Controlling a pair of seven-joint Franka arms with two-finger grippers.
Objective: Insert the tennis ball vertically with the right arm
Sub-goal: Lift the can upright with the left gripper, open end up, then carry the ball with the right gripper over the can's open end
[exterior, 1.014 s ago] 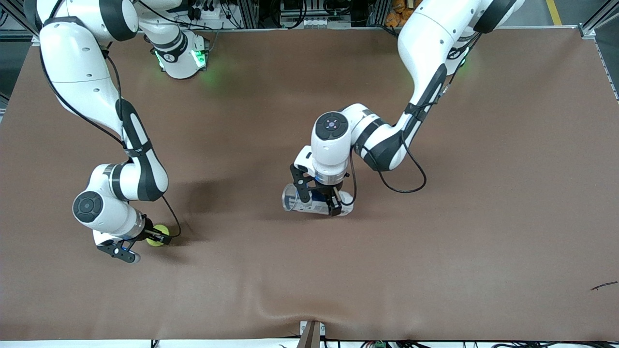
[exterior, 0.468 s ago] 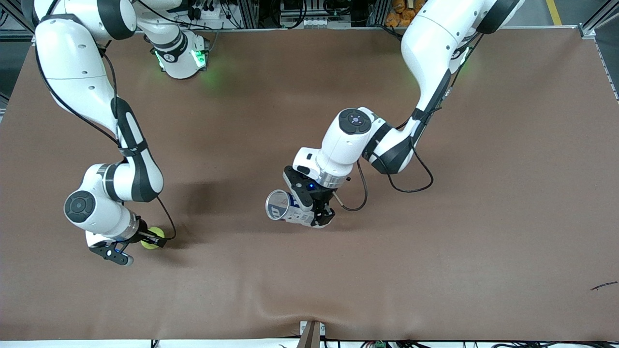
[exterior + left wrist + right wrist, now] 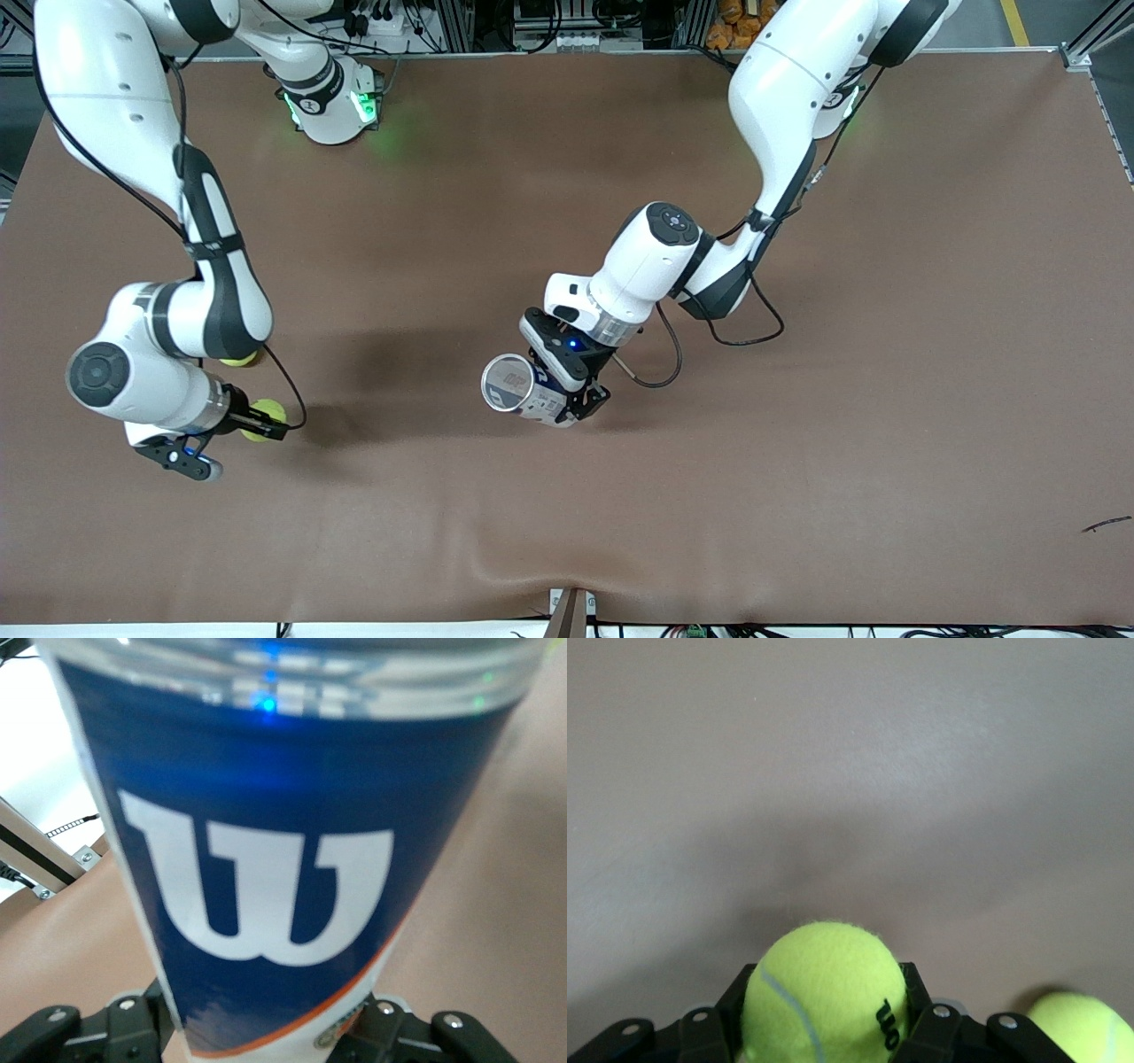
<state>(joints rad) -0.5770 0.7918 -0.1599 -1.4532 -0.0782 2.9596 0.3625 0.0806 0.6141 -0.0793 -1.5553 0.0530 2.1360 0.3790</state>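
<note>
My right gripper (image 3: 232, 434) is shut on a yellow-green tennis ball (image 3: 262, 416) and holds it up over the table near the right arm's end; in the right wrist view the ball (image 3: 826, 997) sits between the fingers. My left gripper (image 3: 567, 385) is shut on a clear tennis ball can (image 3: 518, 390) with a blue label, held over the middle of the table, its open mouth tilted toward the front camera. The can (image 3: 266, 859) fills the left wrist view.
A second tennis ball (image 3: 239, 359) lies on the brown table (image 3: 797, 443), partly hidden under the right arm; it also shows in the right wrist view (image 3: 1081, 1028). A small dark scrap (image 3: 1106, 525) lies far out on the left arm's side of the table.
The right gripper has lifted the ball off the table, uncovering a second ball. The left gripper has lifted the can and turned its mouth up toward the camera.
</note>
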